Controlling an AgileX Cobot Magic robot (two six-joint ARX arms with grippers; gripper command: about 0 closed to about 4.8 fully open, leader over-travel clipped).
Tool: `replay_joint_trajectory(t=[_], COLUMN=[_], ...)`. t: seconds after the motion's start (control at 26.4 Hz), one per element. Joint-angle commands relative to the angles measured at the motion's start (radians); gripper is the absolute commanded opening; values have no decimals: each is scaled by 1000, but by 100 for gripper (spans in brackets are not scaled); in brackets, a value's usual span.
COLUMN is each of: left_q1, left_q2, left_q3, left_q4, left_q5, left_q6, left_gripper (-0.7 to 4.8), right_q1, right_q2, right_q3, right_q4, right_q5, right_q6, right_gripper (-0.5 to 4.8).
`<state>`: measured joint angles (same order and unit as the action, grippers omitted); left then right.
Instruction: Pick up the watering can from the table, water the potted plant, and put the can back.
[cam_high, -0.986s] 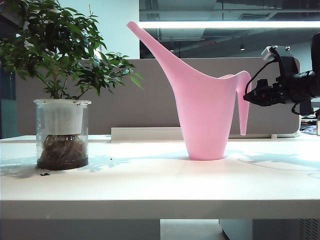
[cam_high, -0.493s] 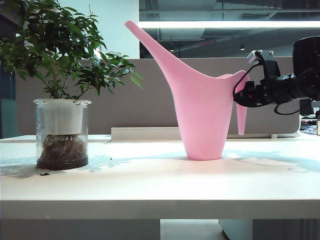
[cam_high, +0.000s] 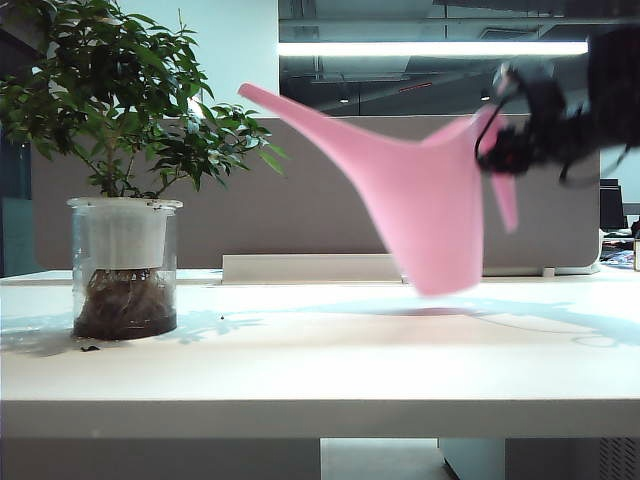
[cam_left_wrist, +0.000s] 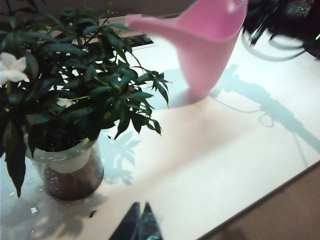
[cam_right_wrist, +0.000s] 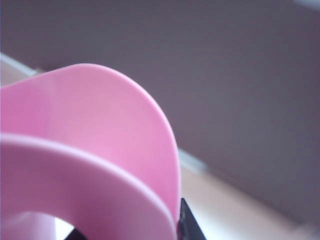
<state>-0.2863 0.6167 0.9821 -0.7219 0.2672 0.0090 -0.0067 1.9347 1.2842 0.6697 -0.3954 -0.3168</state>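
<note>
Gripping the watering can (cam_high: 425, 205) by the top of its slim handle, right gripper (cam_high: 497, 157) clamped there at the right of the exterior view. Hanging clear of the table (cam_high: 320, 350), base blurred and just above the white top, body tilted so the long spout is slanting leftward toward the potted plant (cam_high: 122, 160). Leaving little gap between spout tip and leaves; calling, most likely, for a carry to the left along that spout axis before tipping. Showing no water inside the can from any view. Holding dark soil and roots in the glass cylinder. Left gripper (cam_left_wrist: 140, 222) hovering near the plant, fingertips pressed together, carrying nothing.
</note>
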Motion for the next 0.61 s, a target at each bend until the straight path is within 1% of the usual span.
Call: replay_joint_trajectory(t=[0.04, 0.15, 0.23, 0.3, 0.42, 0.53, 0.61], left_q1=[2, 2, 2, 2, 2, 2, 2], left_q2=[-1, -1, -1, -1, -1, -1, -1], left_q3=[2, 2, 2, 2, 2, 2, 2], left_q4=[10, 11, 10, 10, 10, 11, 10], left_q5=[-1, -2, -1, -1, -1, -1, -1], left_q6=[6, 6, 6, 6, 6, 6, 6], left_gripper=[3, 3, 3, 3, 3, 3, 3], right_q1=[7, 40, 64, 106, 171, 221, 242], right_q2=[-100, -161, -179, -190, -192, -192, -192], right_q3=[79, 166, 211, 281, 377, 420, 431], right_q4=[-35, -98, -121, -208, -343, -358, -357], right_q5=[20, 92, 87, 114, 206, 271, 288], right_q6=[-55, -66, -95, -172, -298, -356, -379], right_gripper=[-6, -6, -6, -6, -6, -6, -6])
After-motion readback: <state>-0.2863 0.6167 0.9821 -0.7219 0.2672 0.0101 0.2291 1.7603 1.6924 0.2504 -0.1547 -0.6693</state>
